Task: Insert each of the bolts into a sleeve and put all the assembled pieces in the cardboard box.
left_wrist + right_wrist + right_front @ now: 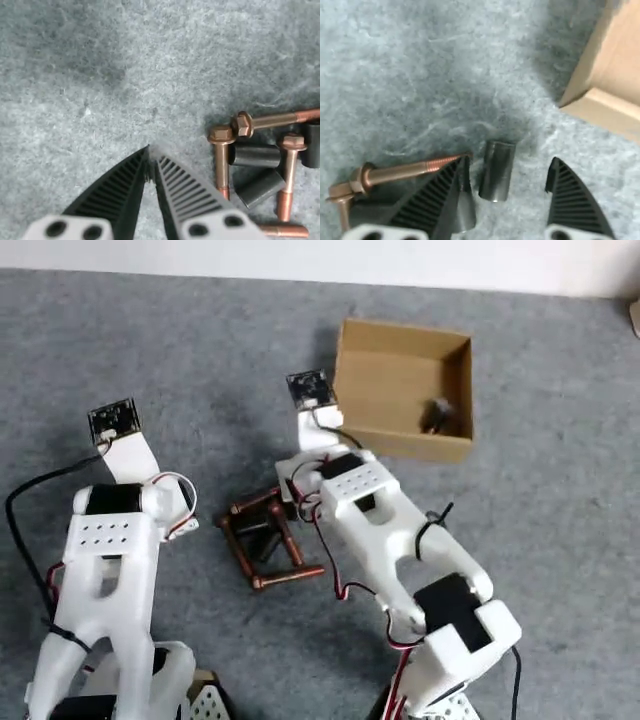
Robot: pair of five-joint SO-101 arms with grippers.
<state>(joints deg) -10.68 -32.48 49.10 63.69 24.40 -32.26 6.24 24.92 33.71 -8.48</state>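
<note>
Right hand (510, 161) spread around a sleeve (497, 170); left hand (151, 150) pressed together near bolts (221, 160).

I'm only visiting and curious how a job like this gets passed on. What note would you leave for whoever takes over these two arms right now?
Left gripper: shut and empty, pointing at bare carpet beside the parts.
Right gripper: open, fingers either side of a black sleeve on the carpet, not gripping it.
Parts: four copper bolts and loose sleeves lie heaped between the arms.
Done: one dark piece, apparently assembled, lies in the cardboard box.
Left: put the four bolts into sleeves, then box them.
</note>
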